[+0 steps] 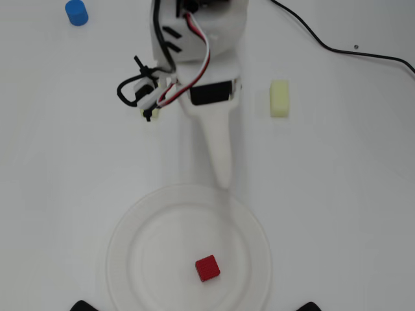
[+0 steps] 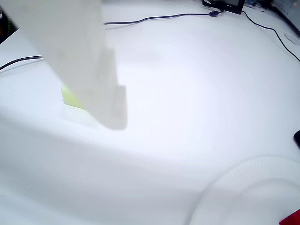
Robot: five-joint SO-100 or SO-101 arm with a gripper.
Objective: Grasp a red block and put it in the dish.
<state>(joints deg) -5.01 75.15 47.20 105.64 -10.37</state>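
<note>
One red block already lies inside the dish in the overhead view, a little right of its centre, so you can judge the placing step done; all that seems left for you is to pull the arm clear. Your tool hangs with its tip at the dish's upper rim, pointing down the picture, nothing in it; only one white finger shows, so you cannot tell whether it is open or closed. A pale yellow block and a blue cylinder sit well apart on the table.

In the wrist view, you see one blurred finger above the table, a yellow block behind it, and the dish's rim with a sliver of red at the lower right.
</note>
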